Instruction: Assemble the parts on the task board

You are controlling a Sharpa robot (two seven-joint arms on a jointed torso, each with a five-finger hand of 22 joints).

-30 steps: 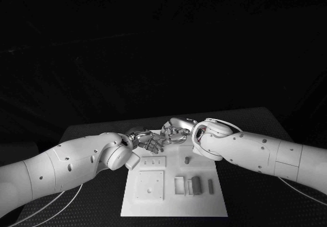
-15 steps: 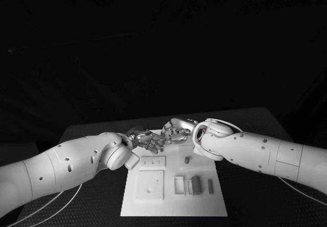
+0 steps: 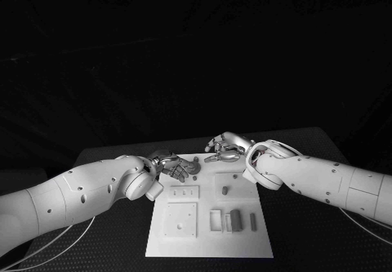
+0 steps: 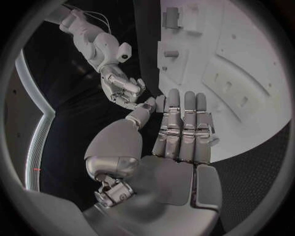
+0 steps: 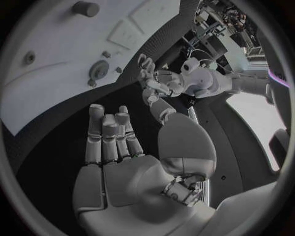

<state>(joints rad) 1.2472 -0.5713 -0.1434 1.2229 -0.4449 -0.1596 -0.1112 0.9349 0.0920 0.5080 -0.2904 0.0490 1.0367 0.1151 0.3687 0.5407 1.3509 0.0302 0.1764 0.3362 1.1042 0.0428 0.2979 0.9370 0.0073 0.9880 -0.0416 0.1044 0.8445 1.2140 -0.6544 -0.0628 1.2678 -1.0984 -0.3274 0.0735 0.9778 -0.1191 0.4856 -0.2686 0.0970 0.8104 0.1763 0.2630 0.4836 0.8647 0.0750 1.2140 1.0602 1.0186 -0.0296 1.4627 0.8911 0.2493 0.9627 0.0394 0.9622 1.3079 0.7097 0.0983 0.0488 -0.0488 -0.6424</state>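
The white task board (image 3: 209,245) lies in the middle of the black table. A dark grey block (image 3: 235,221) stands in a slot near its right side, and a small peg (image 3: 223,191) stands further up. Over the board's far left corner hovers my left hand (image 3: 175,168), fingers curled nearly closed. My right hand (image 3: 227,147) floats above the far edge, a gap apart from the left hand, palm bare and fingers partly curled. A short cylinder (image 3: 194,168) stands beside the left hand's fingers.
The board (image 4: 246,59) carries several recesses and a square plate (image 3: 179,220) on its left half. A round socket (image 5: 98,69) and a peg (image 5: 85,8) sit on the board (image 5: 55,44) ahead of my right hand. Black table surrounds the board.
The two hands, close together over the board's far edge before, have parted. The right hand has drawn back to the right; the left has shifted slightly left.
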